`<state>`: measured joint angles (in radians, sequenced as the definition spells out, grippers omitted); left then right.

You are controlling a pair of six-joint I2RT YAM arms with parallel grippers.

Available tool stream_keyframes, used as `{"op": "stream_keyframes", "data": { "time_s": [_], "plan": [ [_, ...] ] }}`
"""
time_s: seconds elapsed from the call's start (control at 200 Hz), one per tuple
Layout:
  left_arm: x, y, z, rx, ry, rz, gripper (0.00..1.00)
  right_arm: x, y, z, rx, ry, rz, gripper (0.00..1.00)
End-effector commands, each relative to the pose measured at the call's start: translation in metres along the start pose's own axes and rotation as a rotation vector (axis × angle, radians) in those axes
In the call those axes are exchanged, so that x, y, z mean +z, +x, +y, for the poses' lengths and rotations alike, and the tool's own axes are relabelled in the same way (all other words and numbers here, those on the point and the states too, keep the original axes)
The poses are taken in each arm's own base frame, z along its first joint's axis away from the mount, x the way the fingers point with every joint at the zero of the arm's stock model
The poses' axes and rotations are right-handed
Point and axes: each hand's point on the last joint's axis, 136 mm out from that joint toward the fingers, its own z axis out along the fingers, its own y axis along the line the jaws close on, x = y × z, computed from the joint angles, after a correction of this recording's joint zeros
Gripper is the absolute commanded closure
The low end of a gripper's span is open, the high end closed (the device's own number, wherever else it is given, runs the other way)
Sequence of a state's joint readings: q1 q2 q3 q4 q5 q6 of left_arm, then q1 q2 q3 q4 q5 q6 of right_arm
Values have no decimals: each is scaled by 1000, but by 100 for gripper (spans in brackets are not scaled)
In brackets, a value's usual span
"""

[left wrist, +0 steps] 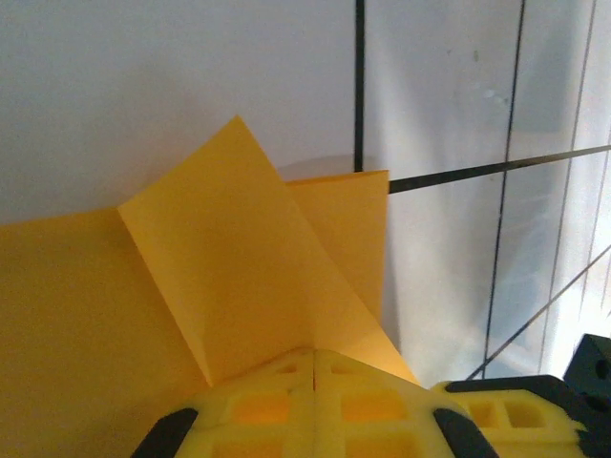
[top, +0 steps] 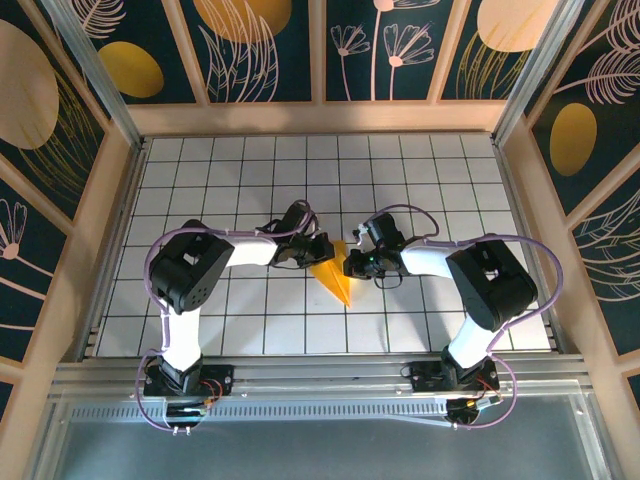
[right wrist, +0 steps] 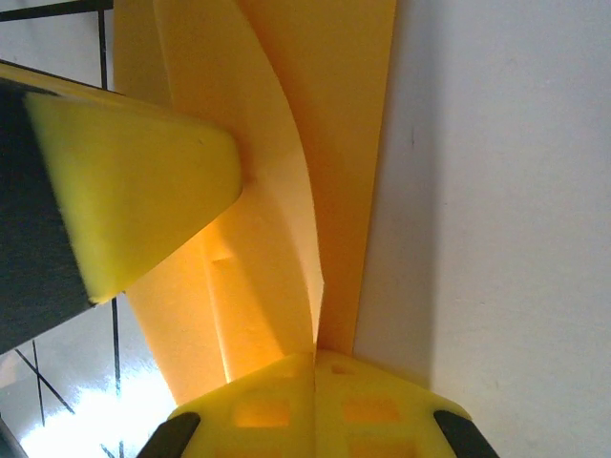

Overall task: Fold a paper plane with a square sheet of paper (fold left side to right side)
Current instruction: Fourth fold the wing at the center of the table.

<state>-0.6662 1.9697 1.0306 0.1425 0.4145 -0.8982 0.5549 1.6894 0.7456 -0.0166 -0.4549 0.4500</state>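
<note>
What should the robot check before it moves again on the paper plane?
1. Left hand shut: ok.
2. Right hand shut: ok.
3. Both hands at the paper: ok.
4. Paper narrowed to a point: ok.
5. Paper flat on the table: not ok, a flap curls up.
6. Paper pinched or only pressed: cannot tell.

Readable markings: none.
We find no text, label, brand, number or sign that we can read in any of the three views.
</note>
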Motion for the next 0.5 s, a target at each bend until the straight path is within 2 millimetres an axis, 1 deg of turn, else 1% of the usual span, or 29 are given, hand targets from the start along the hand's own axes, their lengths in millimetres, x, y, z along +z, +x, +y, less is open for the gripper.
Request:
{"op": "stream_keyframes", "data": {
  "time_s": [0.0,0.19,0.295,0.495],
  "plan": [
    [8,9,21,-12,-60,27,100,7,28,-37,45,139,93,100],
    [10,14,35,-24,-105,31,100,6,26,-33,43,123,87,100],
    [10,18,39,-34,-110,39,100,3,20,-23,38,92,70,100],
    [10,20,43,-41,-120,41,100,-8,-3,6,21,7,11,86]
  ]
}}
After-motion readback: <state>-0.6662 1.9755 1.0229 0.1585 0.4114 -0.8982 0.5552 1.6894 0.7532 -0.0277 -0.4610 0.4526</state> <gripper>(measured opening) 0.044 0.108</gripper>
